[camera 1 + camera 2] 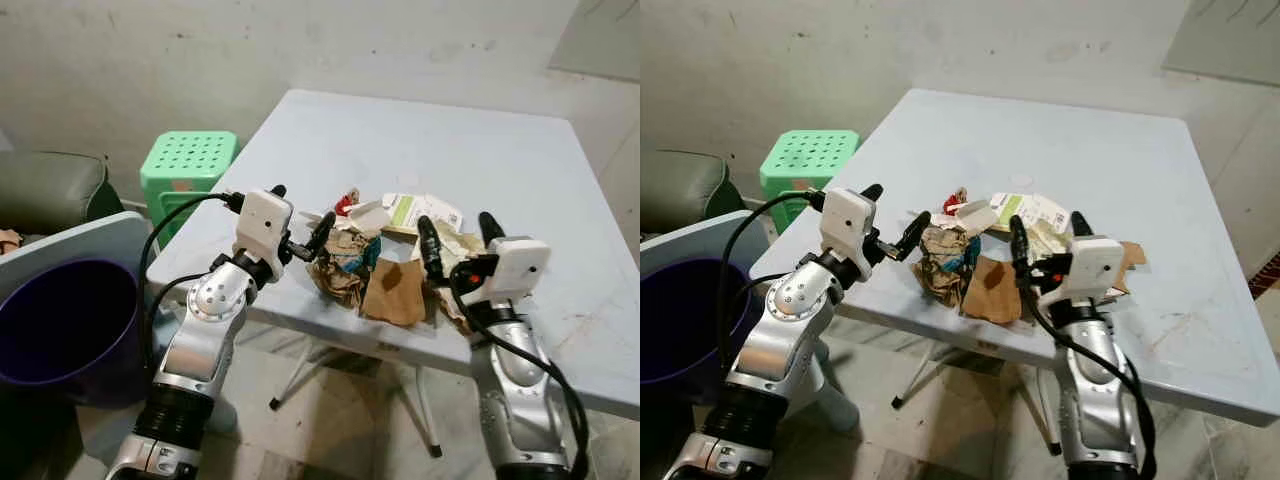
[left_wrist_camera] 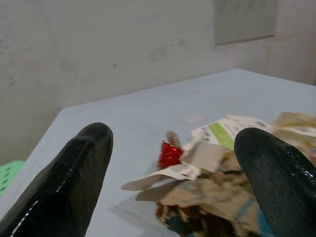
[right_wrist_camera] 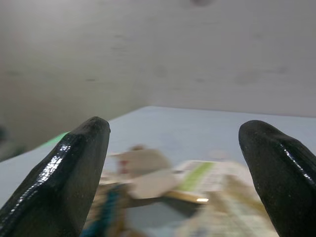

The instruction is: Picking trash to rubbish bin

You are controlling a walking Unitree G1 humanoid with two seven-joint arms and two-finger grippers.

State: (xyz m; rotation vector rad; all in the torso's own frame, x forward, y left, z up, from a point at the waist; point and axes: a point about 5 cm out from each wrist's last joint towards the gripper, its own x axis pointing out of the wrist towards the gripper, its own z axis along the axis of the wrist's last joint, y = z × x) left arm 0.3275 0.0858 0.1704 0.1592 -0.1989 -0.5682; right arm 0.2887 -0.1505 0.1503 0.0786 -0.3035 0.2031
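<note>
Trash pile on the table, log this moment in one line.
left claw: open, beside trash pile | right claw: open, at pile | bin: left of table

Green-and-white paper label point(image 1: 415, 210) — print blurred, nothing legible

Browns, pale blue and spots of bright colour

The counter point(image 1: 480, 160) is pale blue-grey, the trash pile point(image 1: 385, 255) mostly crumpled brown paper with teal print, a white carton point(image 1: 368, 216), a white leaflet with a green band point(image 1: 420, 210) and a shiny red wrapper point(image 1: 346, 203). The bin point(image 1: 65, 325) is deep purple, the stool point(image 1: 187, 163) mint green with a dotted hole pattern. Both the left hand point(image 1: 300, 215) and right hand point(image 1: 458, 238) have glossy black fingers on white and silver arms.
</note>
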